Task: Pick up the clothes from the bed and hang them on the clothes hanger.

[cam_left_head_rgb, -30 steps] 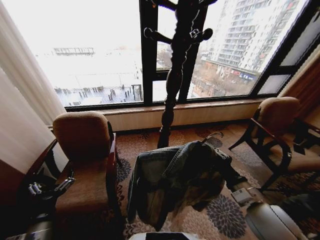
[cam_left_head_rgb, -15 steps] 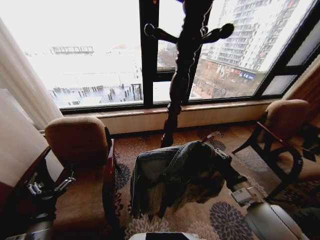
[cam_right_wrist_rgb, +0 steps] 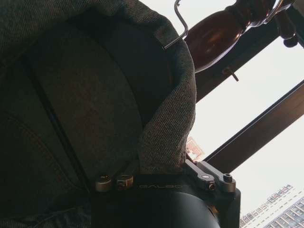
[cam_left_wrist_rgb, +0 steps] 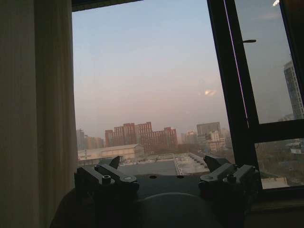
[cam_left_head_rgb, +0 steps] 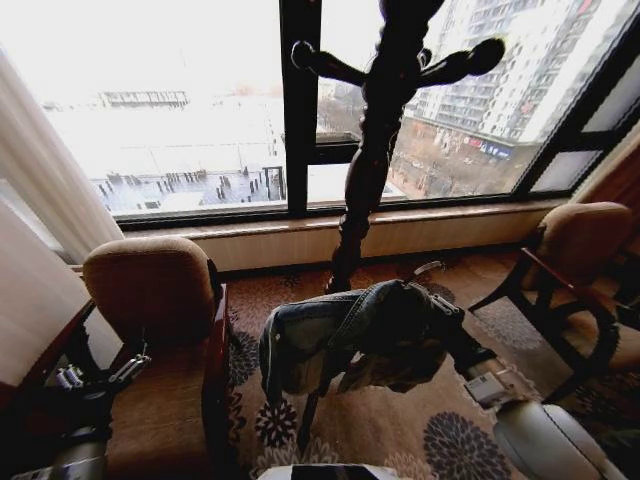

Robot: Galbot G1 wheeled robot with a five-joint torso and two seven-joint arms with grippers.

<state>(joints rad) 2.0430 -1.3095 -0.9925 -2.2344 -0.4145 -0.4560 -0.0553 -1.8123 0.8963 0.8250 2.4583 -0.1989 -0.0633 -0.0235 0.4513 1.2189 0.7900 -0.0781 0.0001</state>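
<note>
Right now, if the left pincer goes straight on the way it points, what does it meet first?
Probably the window glass: the left pincer, open, points straight at it with nothing visibly between, though depth is unclear.

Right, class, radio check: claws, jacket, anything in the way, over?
Right claw shut on denim jacket, held above carpet, hanger hook poking out. Left claw open, low beside armchair. Wooden coat stand just ahead.

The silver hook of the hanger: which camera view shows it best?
The right wrist view: the hook stands sharp against bright sky above the denim jacket, near the wooden coat stand. The head view shows it small. The left wrist view faces the window.
</note>
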